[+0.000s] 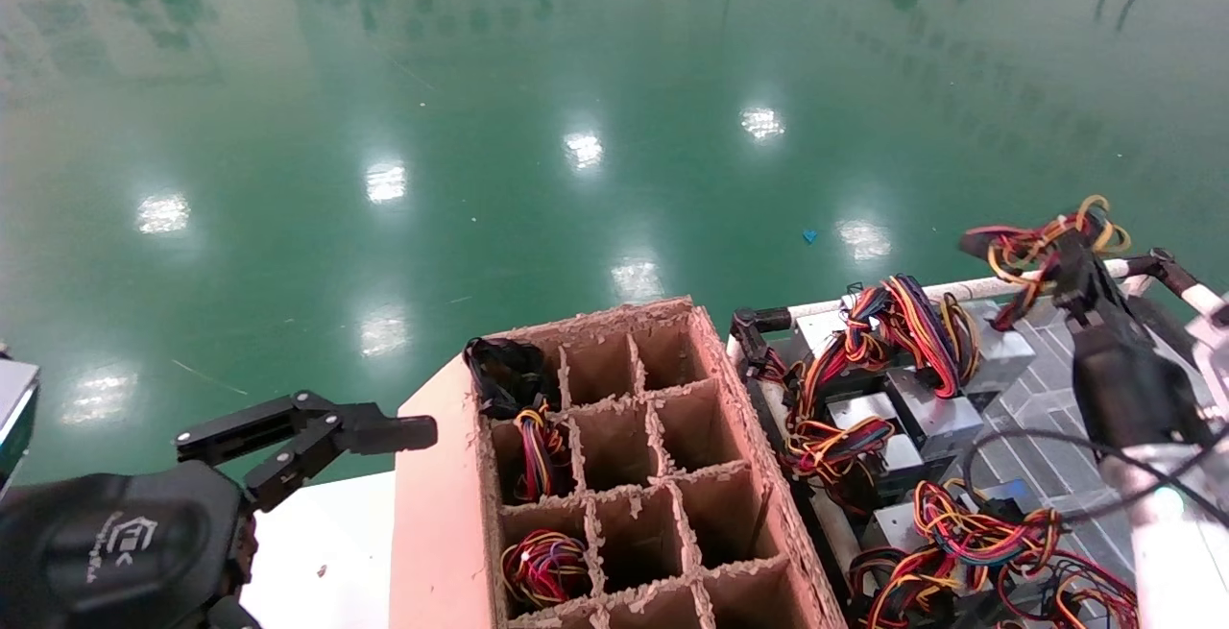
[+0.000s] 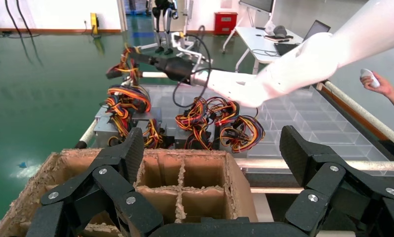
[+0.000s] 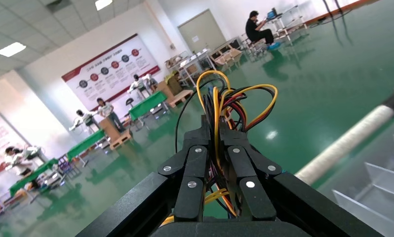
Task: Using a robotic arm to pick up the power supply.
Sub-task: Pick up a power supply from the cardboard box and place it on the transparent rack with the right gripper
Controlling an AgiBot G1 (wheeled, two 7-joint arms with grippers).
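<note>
While raised over the tray (image 1: 1032,389) at 3 o'clock, clamped the right gripper (image 1: 1061,259) on a wire bundle (image 3: 224,106), fingers (image 3: 197,180) pinched tight around it. Left the grey supplies (image 1: 927,418) lying in that tray, just right of the carton (image 1: 437,514). Parked the left gripper (image 1: 317,437) at 8 o'clock, jaws spread wide.

A divided carton (image 1: 614,485) holding wire bundles (image 1: 542,567) sits left of a tray (image 1: 1032,437) crowded with power supplies (image 1: 936,418).
</note>
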